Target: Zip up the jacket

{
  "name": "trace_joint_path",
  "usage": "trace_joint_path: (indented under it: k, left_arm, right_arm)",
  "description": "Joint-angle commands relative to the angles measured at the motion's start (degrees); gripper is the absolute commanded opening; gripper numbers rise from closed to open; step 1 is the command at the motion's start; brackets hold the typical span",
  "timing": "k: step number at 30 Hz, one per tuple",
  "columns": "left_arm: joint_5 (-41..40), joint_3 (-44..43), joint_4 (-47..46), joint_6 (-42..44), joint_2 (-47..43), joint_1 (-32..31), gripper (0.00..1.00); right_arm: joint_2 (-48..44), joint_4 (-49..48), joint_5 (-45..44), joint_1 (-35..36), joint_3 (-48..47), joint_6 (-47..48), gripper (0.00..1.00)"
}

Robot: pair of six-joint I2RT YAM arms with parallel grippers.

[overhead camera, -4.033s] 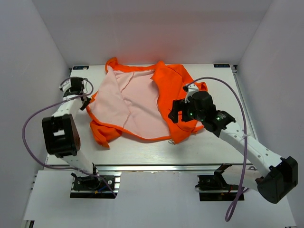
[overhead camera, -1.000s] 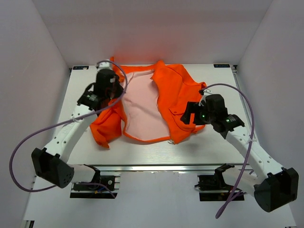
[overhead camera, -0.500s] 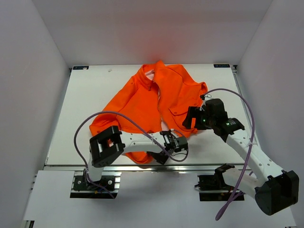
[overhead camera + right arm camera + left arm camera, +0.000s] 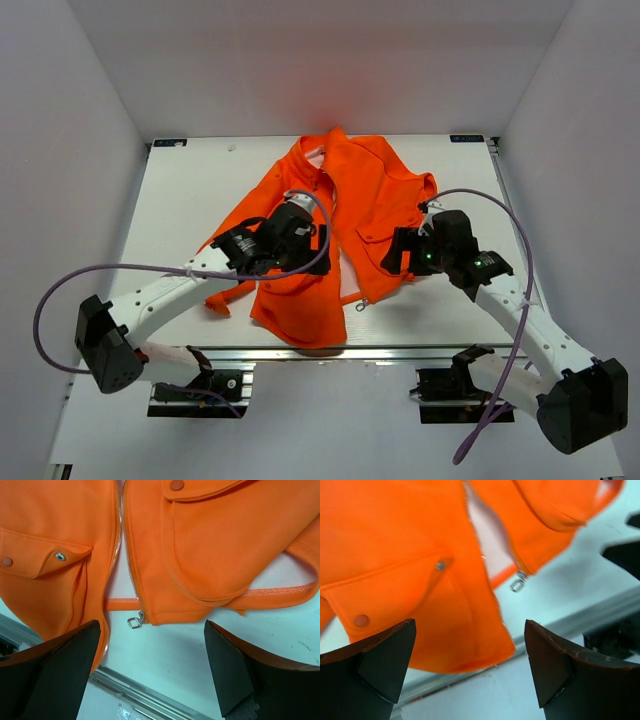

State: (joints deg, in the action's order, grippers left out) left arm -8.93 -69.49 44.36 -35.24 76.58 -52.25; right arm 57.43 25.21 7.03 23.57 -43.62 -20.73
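Note:
The orange jacket (image 4: 340, 220) lies front up on the white table (image 4: 180, 200), both front panels folded shut, collar at the far side. Its zip stands open, with a strip of pale lining (image 4: 490, 540) between the two rows of teeth. The metal zip pull (image 4: 360, 307) hangs at the bottom corner of the right panel (image 4: 134, 622), also seen in the left wrist view (image 4: 518, 584). My left gripper (image 4: 298, 250) hovers open over the left panel's flap pocket (image 4: 395, 600), holding nothing (image 4: 470, 667). My right gripper (image 4: 398, 252) is open above the right panel's lower edge (image 4: 152, 672).
The jacket's left hem (image 4: 300, 330) reaches the table's front edge, where a metal rail (image 4: 400, 352) runs. A sleeve (image 4: 225, 295) pokes out at the left. White walls close in the table on three sides.
My left gripper carried the left panel across over the lining, let go near the front hem and opened. It now hangs higher over that panel. The right arm moved a little sideways and lower.

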Motion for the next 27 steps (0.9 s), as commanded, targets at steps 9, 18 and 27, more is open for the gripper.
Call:
trace_joint_path:
  k: [9, 18, 27]
  left_arm:
    - [12.95, 1.2, -16.39, 3.52, 19.46, 12.85, 0.98]
    - [22.11, 0.86, -23.26, 4.04, 34.24, 22.01, 0.98]
    - [20.18, -12.49, -26.61, 5.01, 48.39, 28.86, 0.98]
  right_arm:
    - [14.01, -10.01, 11.52, 0.85, -0.93, 3.14, 0.89]
    - [25.88, -10.18, 6.95, 2.18, -3.49, 6.14, 0.89]
    - [31.34, -15.02, 1.32, 2.35, -7.97, 9.74, 0.89]
